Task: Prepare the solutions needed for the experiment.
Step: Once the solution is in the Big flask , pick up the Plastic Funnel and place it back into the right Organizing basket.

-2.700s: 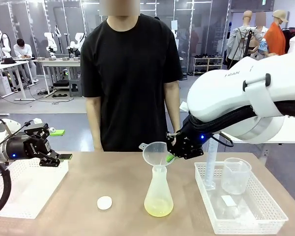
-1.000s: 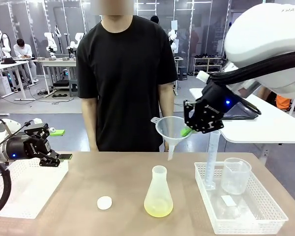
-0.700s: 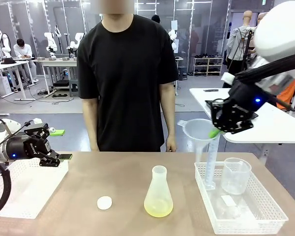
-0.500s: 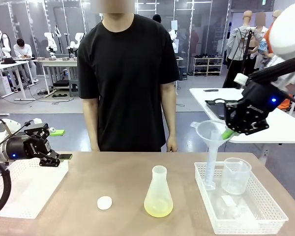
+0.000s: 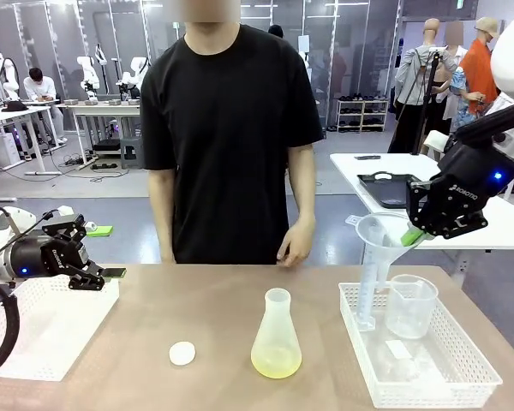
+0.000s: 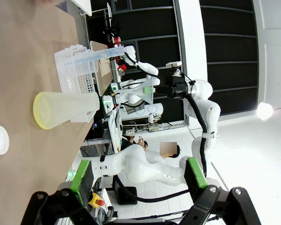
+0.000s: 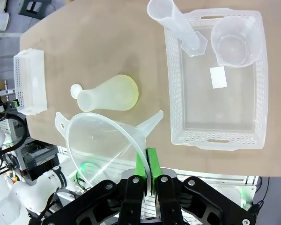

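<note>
The solutions (image 5: 274,368) are a shallow pale yellow-green layer in the bottom of a frosted conical flask (image 5: 276,336) standing upright mid-table; the same liquid (image 7: 132,92) tints the flask (image 7: 108,96) in the right wrist view. My right gripper (image 5: 409,235) is shut on the rim of a clear plastic funnel (image 5: 380,233), held in the air above the left end of the right-hand basket. The funnel (image 7: 107,139) sits pinched between the green pads of that gripper (image 7: 146,165). My left gripper (image 5: 87,267) hangs open and holds nothing, over the left basket; its pads (image 6: 82,174) stand wide apart.
A white mesh basket (image 5: 475,370) at the right holds a clear beaker (image 5: 409,305) and a tall measuring cylinder (image 5: 367,291). Another white basket (image 5: 34,338) lies at the left. A white round cap (image 5: 182,353) rests left of the flask. A person stands at the far edge, one hand (image 5: 293,245) raised.
My right gripper has carried the funnel from above the flask rightward and up, over the right basket. The person's hand has lifted a little. The left arm is still.
</note>
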You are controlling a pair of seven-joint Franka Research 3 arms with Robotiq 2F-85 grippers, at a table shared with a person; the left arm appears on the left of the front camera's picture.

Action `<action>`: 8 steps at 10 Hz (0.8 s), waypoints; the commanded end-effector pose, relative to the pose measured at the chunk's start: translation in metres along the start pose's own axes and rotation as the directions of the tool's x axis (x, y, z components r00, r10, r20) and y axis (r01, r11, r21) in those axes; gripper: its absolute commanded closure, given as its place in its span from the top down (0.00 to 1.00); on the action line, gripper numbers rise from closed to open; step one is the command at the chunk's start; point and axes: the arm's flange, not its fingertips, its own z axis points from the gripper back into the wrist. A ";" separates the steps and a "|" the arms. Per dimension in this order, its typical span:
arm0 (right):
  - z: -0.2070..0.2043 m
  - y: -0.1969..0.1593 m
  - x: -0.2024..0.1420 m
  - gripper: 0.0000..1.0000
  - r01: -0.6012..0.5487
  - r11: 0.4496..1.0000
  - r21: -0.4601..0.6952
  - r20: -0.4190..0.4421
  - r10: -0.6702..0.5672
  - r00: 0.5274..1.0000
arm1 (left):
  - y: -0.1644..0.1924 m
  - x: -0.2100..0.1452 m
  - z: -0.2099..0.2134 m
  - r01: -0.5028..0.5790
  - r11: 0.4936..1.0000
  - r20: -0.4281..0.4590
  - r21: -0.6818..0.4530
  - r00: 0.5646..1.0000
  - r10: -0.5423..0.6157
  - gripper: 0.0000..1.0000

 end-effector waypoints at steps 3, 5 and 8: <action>-0.017 -0.002 -0.001 0.04 -0.009 1.000 -0.012 -0.066 0.008 0.998 | -0.002 0.001 -0.001 0.004 1.000 0.009 -0.011 1.000 -0.004 1.00; -0.024 -0.024 -0.007 0.04 0.038 0.998 -0.055 -0.112 -0.044 0.993 | -0.002 0.001 -0.001 0.004 1.000 0.009 -0.011 1.000 -0.004 1.00; -0.040 -0.067 -0.019 0.04 0.117 0.983 -0.140 -0.159 -0.139 0.977 | -0.002 0.001 -0.001 0.004 1.000 0.009 -0.011 1.000 -0.004 1.00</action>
